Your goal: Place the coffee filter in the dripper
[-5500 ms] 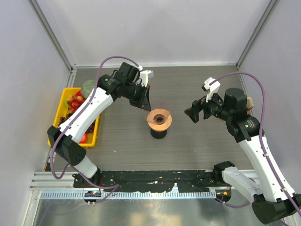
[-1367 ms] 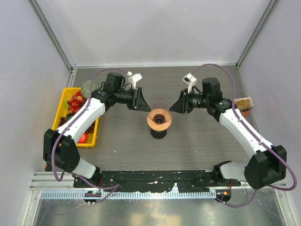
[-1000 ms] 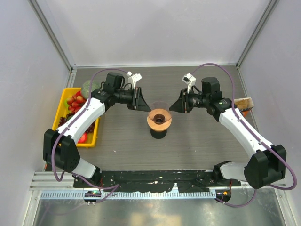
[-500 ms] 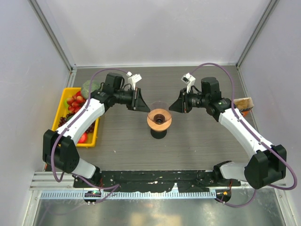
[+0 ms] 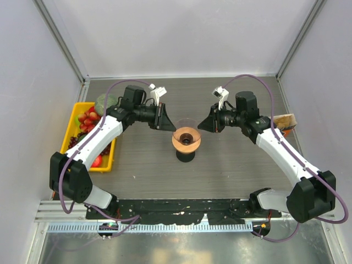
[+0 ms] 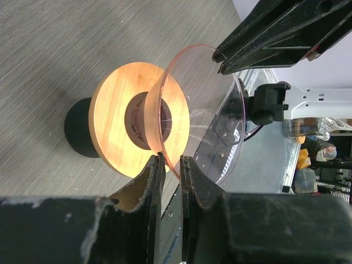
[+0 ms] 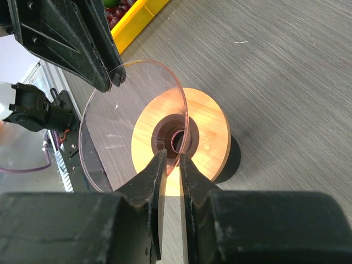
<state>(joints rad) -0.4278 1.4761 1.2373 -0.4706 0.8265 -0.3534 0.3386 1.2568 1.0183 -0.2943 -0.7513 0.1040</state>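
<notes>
Gripping the dripper (image 5: 186, 138) from opposite sides, left pincer (image 5: 166, 122) and right pincer (image 5: 202, 124) each pinched on its clear funnel rim, dripper standing on the worktop (image 5: 236, 165), coffee filter (image 5: 285, 121) well right of the dripper, beyond the right arm

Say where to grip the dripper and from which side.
Take the dripper by its thin clear rim, one finger inside the cone, one outside, coming in from the side: the wall flares wide above the wooden collar. The left gripper and right gripper pinch it so, on opposite sides.
</notes>
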